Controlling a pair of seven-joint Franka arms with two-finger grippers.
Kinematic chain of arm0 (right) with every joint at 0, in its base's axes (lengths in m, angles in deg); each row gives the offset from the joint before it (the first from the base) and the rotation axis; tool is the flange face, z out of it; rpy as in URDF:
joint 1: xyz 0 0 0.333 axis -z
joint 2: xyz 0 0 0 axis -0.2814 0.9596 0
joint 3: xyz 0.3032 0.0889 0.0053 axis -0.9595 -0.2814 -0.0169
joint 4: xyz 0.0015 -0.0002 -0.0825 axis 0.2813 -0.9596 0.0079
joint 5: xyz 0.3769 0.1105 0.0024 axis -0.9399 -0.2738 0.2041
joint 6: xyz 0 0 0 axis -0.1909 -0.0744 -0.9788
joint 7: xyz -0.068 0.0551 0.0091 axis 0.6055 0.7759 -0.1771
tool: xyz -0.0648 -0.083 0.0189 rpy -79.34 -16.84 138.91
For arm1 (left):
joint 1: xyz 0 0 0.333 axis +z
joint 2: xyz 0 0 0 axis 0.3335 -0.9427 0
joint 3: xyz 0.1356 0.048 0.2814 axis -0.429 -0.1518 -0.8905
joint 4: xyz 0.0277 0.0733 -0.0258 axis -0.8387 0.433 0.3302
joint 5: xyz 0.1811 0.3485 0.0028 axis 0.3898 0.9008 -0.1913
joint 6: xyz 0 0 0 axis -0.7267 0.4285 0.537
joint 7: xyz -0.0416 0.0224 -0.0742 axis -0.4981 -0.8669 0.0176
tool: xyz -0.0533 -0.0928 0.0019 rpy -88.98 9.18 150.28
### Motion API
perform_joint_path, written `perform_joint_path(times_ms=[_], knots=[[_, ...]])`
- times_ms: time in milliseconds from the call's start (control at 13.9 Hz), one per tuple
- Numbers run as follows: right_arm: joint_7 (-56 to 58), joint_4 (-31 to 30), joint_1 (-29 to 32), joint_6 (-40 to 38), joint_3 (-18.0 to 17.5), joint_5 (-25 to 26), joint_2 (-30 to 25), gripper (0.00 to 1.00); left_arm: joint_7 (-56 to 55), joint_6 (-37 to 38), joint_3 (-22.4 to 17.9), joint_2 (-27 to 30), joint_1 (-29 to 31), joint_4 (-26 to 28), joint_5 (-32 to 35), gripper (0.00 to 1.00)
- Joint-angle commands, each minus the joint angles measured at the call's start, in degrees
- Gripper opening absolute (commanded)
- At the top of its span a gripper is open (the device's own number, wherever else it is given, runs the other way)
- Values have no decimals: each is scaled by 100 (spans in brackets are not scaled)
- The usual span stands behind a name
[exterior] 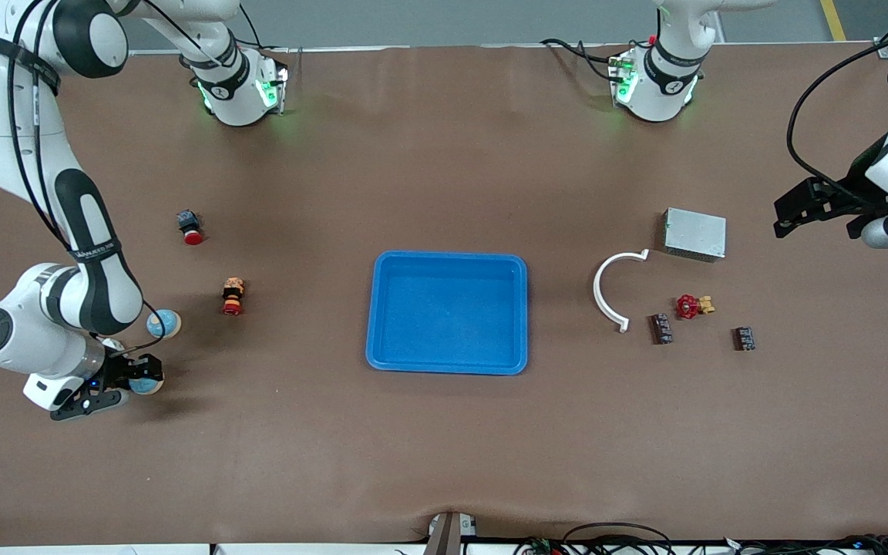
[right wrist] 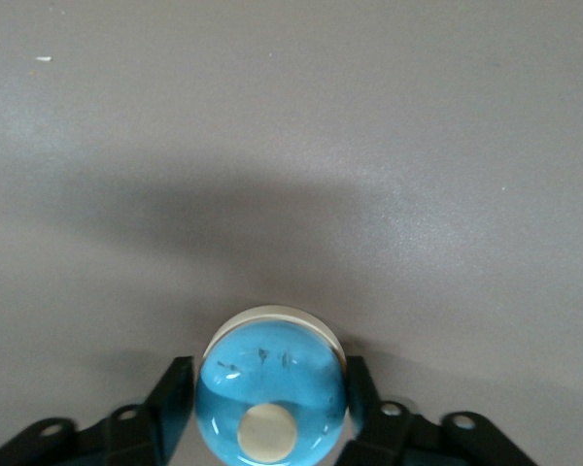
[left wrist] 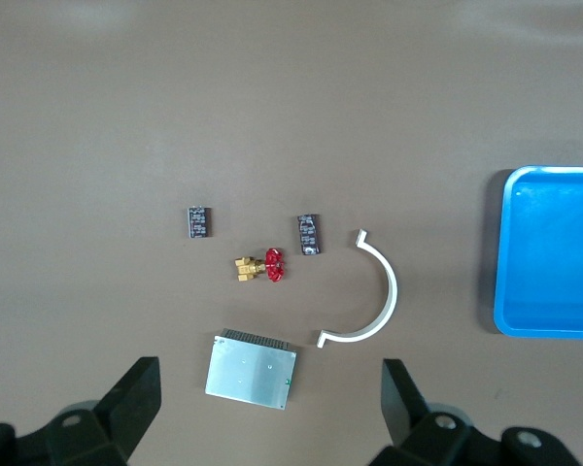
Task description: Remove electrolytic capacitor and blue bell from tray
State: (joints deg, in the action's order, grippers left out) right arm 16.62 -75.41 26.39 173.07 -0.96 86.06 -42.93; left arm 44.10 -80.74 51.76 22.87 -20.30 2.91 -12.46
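A blue dome bell [right wrist: 272,388] with a cream knob sits on the table at the right arm's end [exterior: 149,384]. My right gripper [right wrist: 269,371] is down at it [exterior: 136,379], and its fingers lie against the bell's two sides. A second blue bell [exterior: 164,324] lies just farther from the front camera. Two small dark capacitors [exterior: 660,327] [exterior: 744,338] lie at the left arm's end, also in the left wrist view [left wrist: 309,234] [left wrist: 199,221]. My left gripper [exterior: 787,220] [left wrist: 267,393] waits high and open, holding nothing. The blue tray [exterior: 448,257] is in the middle.
A silver metal box [exterior: 694,233], a white curved bracket [exterior: 606,293] and a red valve [exterior: 691,306] lie near the capacitors. Two red push-button parts [exterior: 191,227] [exterior: 233,297] lie between the bells and the tray. The tray's rim [left wrist: 500,252] shows in the left wrist view.
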Motion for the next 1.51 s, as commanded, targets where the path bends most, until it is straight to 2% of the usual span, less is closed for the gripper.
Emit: perform_joint_path(times_ms=[0, 1435], knots=[[31, 71, 129, 103, -107, -67, 119, 100, 38, 1, -4, -63, 3, -121, -26, 100], [-391, 18, -3, 68, -116, -216, 92, 100, 29, -51, -4, -125, 29, -121, -34, 100]])
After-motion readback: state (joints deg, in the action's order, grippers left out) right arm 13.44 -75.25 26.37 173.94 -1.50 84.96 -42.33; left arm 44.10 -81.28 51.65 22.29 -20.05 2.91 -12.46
